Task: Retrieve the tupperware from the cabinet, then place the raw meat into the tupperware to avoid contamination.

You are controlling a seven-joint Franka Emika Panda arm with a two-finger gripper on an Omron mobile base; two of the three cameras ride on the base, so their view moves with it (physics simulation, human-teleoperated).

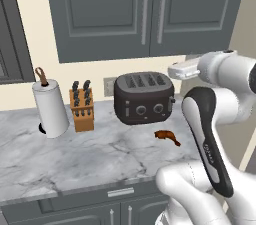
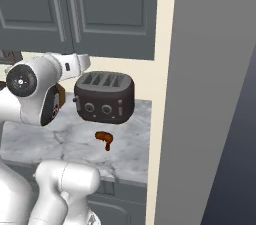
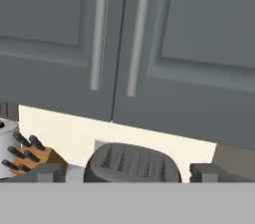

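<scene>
1. The cabinet [image 1: 150, 11] above the toaster [image 1: 144, 98] is shut, hiding any tupperware.
2. The gripper [image 3: 127, 172] faces its handles, jaws wide, empty.
3. Raw meat [image 1: 167, 136] lies just before the toaster.

A cream wall [image 1: 30, 44] backs a grey-veined marble counter [image 1: 75, 159] above dark grey under-counter cabinets [image 1: 100, 211].
</scene>
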